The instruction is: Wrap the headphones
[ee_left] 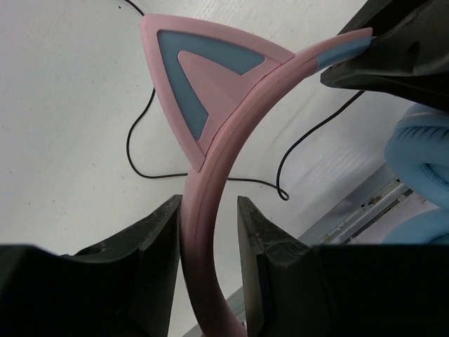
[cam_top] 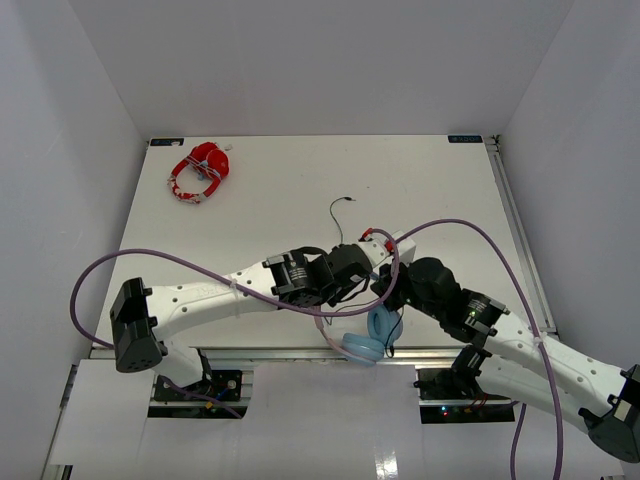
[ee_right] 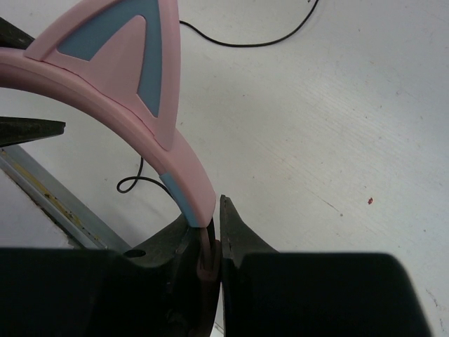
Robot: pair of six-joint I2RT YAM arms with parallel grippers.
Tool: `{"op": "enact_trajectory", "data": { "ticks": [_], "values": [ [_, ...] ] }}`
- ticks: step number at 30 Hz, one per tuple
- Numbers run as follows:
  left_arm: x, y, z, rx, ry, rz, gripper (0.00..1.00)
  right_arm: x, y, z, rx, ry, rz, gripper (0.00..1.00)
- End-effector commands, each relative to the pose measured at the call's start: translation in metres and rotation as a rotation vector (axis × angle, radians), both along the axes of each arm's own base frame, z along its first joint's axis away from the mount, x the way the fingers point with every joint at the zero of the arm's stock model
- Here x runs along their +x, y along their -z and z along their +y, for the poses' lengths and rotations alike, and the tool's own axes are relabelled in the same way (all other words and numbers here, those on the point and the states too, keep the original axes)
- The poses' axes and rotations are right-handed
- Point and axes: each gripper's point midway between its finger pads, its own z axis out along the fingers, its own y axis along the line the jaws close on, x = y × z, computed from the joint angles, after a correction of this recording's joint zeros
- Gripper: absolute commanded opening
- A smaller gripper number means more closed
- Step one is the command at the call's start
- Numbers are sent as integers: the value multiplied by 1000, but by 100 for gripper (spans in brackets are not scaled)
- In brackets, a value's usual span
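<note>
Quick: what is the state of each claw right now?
Left claw: around the pink headband of the headphones; whether it grips cannot be told.
Right claw: closed on the end of the headband.

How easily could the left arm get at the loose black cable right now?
Probably not straight away: the left gripper sits around the headphones' headband. The cable lies uncovered just beyond, so once clear, likely yes.
</note>
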Motion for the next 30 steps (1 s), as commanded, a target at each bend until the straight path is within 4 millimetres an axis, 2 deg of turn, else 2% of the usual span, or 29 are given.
{"op": "enact_trajectory", "data": {
  "ticks": [1,9,18,24,30],
  "values": [
    [7,-16,-3,1,-12,-28,44,4,-22,10,66,-15,-33,8],
    [5,-24,-3,-20,-4,-30,51,5,-16,10,45,-7,-18,8],
    [8,-34,-5,-48,-6,-54,51,4,-13,12,37,-13,-7,8],
    [18,-34,1,-62,-70,-112,43,2,-20,11,65,-22,-24,8],
    [16,-49,3,-169,-73,-134,46,0,-24,11,83,-32,-32,8]
  ]
}}
